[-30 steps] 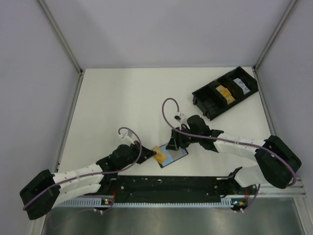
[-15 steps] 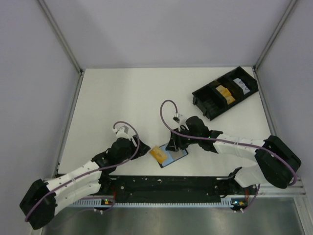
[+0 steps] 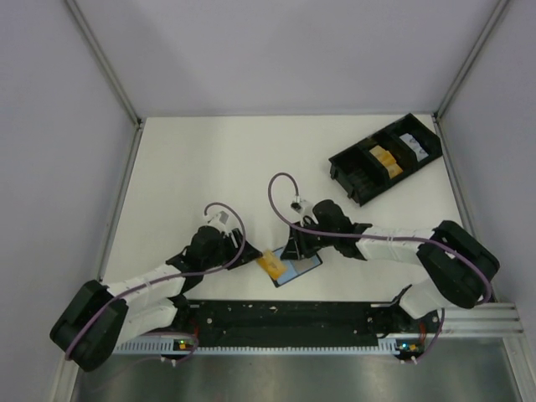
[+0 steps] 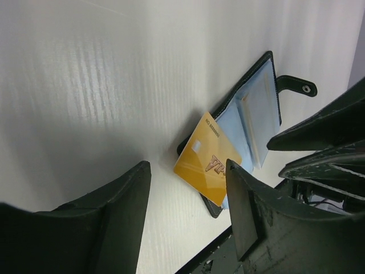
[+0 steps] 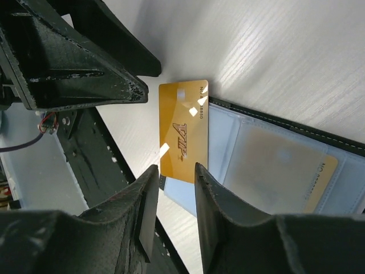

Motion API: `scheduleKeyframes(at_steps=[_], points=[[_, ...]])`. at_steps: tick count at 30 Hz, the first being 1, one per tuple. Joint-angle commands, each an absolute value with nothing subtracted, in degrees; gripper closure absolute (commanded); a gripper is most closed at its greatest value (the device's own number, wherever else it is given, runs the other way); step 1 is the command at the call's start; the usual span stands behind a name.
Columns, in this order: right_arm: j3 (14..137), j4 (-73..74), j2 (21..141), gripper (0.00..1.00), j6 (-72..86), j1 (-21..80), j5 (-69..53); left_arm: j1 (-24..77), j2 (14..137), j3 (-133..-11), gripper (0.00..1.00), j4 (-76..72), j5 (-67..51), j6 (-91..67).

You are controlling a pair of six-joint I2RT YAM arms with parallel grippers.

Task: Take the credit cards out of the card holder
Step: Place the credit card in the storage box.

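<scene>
The card holder [image 3: 303, 266] lies open near the table's front edge, with a black cover [image 4: 231, 98], blue-grey sleeves [image 5: 228, 142] and a small tab [image 4: 296, 87]. An orange-yellow credit card [image 3: 270, 263] [image 4: 212, 164] [image 5: 182, 137] lies flat on top of its left end. A second card [image 5: 288, 165] shows faintly inside a sleeve. My left gripper [image 3: 249, 256] [image 4: 185, 191] is open just left of the orange card and holds nothing. My right gripper [image 3: 295, 249] [image 5: 174, 180] hangs over the holder. Its jaws stand a narrow gap apart, and nothing is clamped between them.
A long black compartmented tray [image 3: 385, 157] holding small orange and white items sits at the back right. A black rail [image 3: 285, 314] runs along the near edge right below the holder. Metal frame posts and grey walls bound the table.
My left gripper let go of the orange card, pulled back left, then edged closer again. The card stays on top of the holder. My right jaws have narrowed.
</scene>
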State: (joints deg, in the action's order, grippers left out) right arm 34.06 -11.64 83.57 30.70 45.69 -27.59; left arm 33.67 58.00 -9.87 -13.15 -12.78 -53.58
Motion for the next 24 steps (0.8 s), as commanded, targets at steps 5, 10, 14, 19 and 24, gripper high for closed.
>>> scheduleKeyframes(at_steps=[5, 10, 14, 19, 24], points=[[35.33, -17.05, 89.29, 0.71, 31.99, 47.2, -30.41, 33.31, 64.5, -10.28, 0.44, -18.11, -18.37, -52.03], [35.51, -17.93, 92.37, 0.75, 32.26, 47.2, -30.5, 33.31, 68.2, -10.64, 0.47, -19.15, -19.78, -52.29], [35.68, -17.67, 94.04, 0.78, 32.34, 47.29, -30.15, 33.22, 69.17, -9.84, 0.51, -21.09, -19.42, -53.44], [36.21, -16.08, 95.1, 0.81, 31.99, 47.29, -29.18, 33.13, 68.38, -9.49, 0.65, -21.27, -19.25, -53.88], [36.47, -15.82, 94.83, 0.81, 32.08, 47.2, -29.35, 33.13, 64.96, -9.05, 0.97, -19.6, -18.64, -54.4]])
